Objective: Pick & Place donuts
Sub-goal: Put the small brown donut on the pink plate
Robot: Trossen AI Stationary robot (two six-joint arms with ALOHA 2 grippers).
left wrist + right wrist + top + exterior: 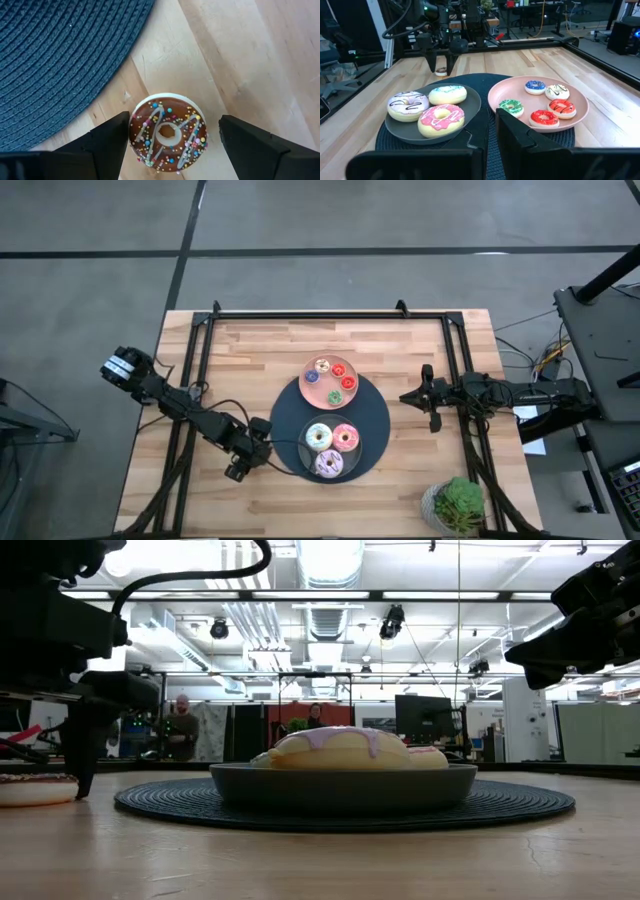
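On bare wood just beside the round blue mat [372, 395], a chocolate donut [168, 132] with sprinkles, framed between the wide-open fingers [107, 142] of the left gripper [247, 460] — nothing grasped yet, seemingly lined up for a pick. Lowered close over the table, pointing down at the donut. Three larger donuts [427, 108] resting on the dark grey plate [470, 107], tiny ones on the pink plate [580, 112]. Right gripper [428, 398] waiting over the table's right side — fingers close together, empty

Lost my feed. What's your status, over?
Left gripper open, straddling chocolate sprinkled donut on table. Right gripper idle beside mat. Nothing blocking.
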